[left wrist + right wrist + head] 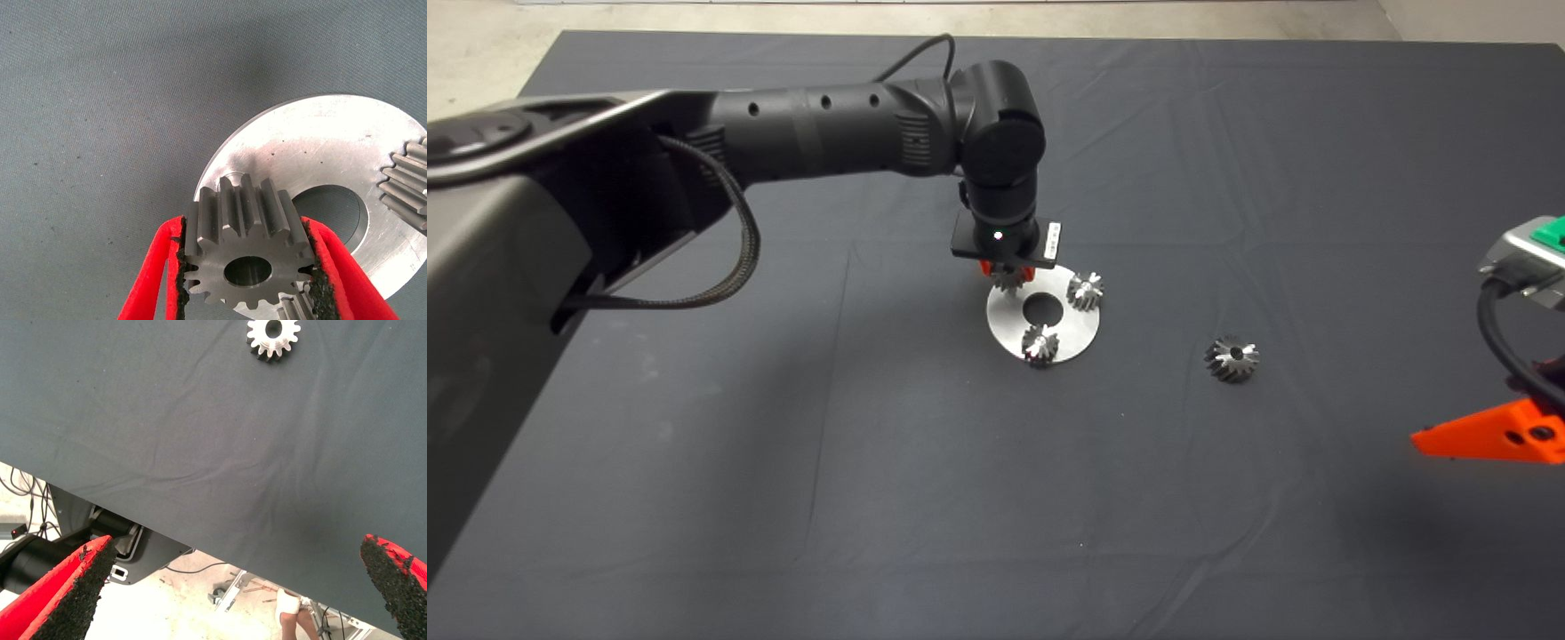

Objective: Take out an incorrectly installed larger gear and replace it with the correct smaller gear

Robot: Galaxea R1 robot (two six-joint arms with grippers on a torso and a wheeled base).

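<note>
A dark grey mat point(783, 498) covers the whole tabletop, its cloth creased in long soft folds. Past its far edge lies a pale, scuffed concrete floor point(694, 16). Beyond the mat's edge in the right wrist view, cables point(27, 487) trail across the light floor beside a metal frame point(233, 590).

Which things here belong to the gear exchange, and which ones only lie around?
Job:
- smaller gear, held in left claw over round steel plate
- larger gear, alone on the mat

Lying about:
- two mounted gears
- right claw, parked open
</note>
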